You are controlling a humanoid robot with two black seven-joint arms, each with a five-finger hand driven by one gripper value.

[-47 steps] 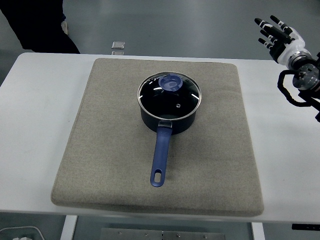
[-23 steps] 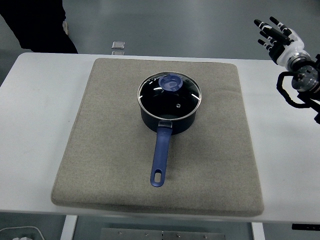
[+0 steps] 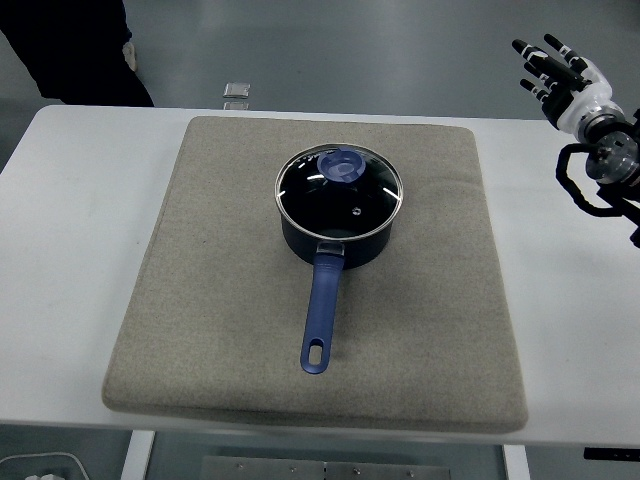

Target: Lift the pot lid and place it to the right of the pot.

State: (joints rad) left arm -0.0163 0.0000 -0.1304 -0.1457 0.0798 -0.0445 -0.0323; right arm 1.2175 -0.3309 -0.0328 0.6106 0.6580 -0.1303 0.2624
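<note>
so the pot (image 3: 336,225) sits about mid-mat on the grey mat (image 3: 200,330) on the white desk (image 3: 70,260), blue handle (image 3: 320,318) pointing toward the near edge. the glass lid (image 3: 345,195) is on the pot, seated flat as far as i can tell, with its blue knob (image 3: 342,165) sitting off toward the far side of the lid rather than dead centre. the right hand (image 3: 560,78) is up at the far right, well apart from the pot, fingers spread and holding nothing. left arm isn't in the shot at all. so nothing's done yet, i'd call this the reach step. to do it well i reckon the hand needs to come in from the right and above, drop straight onto the knob, and pinch it with thumb and a couple of fingers rather than pawing at the glass. since the knob is off-centre the lid will probably want to tip once it's up, so a firm grip and a straight lift before moving sideways seems smart. there's plenty of bare mat right of the pot for setting it down flat. there's a small clear thing (image 3: 236,96) at the far edge and a person's dark clothing (image 3: 80,50) top left, neither in the way.
</note>
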